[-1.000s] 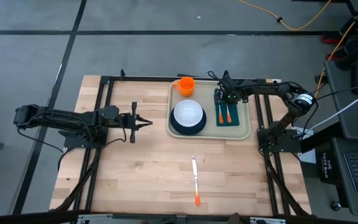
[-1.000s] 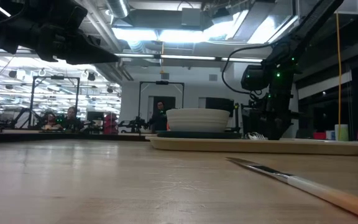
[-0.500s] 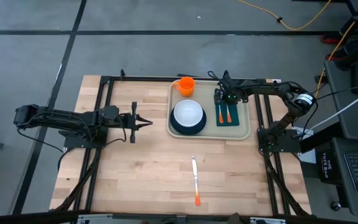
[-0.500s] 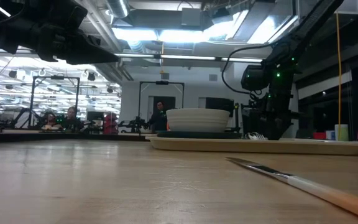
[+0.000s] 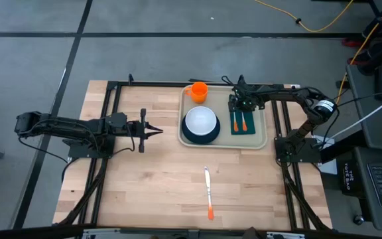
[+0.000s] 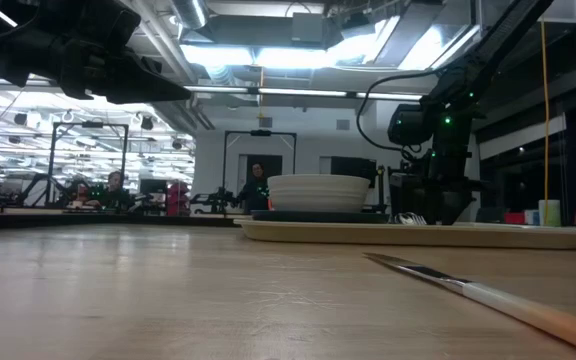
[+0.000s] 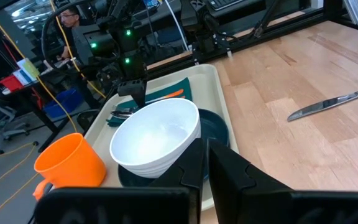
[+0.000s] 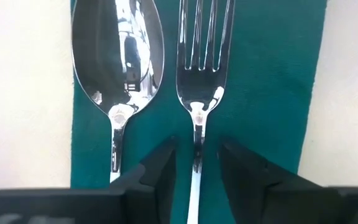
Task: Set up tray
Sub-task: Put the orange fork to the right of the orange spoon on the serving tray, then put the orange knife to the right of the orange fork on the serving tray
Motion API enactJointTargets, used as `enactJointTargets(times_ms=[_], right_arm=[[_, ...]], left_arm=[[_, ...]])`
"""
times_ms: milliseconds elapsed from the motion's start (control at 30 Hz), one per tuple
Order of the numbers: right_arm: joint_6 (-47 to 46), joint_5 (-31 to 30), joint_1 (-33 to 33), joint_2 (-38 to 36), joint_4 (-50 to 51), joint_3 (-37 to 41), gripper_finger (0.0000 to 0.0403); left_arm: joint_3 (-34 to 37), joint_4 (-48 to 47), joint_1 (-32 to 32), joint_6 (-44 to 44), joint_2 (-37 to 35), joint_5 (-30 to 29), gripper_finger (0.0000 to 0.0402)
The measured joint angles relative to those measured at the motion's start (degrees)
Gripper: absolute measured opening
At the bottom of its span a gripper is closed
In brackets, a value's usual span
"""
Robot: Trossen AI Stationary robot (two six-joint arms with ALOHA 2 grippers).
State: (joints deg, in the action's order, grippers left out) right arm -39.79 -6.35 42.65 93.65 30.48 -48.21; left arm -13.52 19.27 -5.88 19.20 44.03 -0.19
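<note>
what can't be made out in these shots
- Low view: the dark green napkin is hidden behind the beige plastic tray rim.
- Right wrist view: the right gripper straddles the silver fork, jaws open; the fork's and the silver spoon's handles are cut off by the frame edge and fingers.
- Low view: the orange plastic cup is mostly hidden behind the white bowl.
- Left wrist view: the shut left gripper covers part of the dark teal round plate.

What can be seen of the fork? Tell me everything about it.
The fork has a shiny silver metal head with four tines and, in the high view, an orange handle. It lies flat on the dark green napkin, parallel to the spoon and apart from it. The right gripper is low over its neck, one of the open fingers on each side, not clamped.
</note>
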Motion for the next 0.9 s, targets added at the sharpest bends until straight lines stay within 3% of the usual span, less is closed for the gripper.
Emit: enactJointTargets(times_ms=[400,700,800,900], right_arm=[[4.19,0.66,-0.02,-1.05,6.53,-4.67,0.0143],[9.01,0.23,-1.11,-10.29,11.80,-9.04,0.0143],[8.70,-2.80,-3.84,-14.63,13.01,-8.59,0.0143],[6.88,-11.06,-9.42,-18.15,17.83,-8.49,0.0143]], left_arm=[[0.00,0.00,0.01,0.00,-0.02,-0.02,0.0017],[0.00,0.02,0.00,0.00,-0.02,-0.02,0.0017],[0.00,0.02,0.01,0.00,-0.01,-0.25,0.0017],[0.00,0.02,-0.01,0.00,-0.01,-0.33,0.0017]])
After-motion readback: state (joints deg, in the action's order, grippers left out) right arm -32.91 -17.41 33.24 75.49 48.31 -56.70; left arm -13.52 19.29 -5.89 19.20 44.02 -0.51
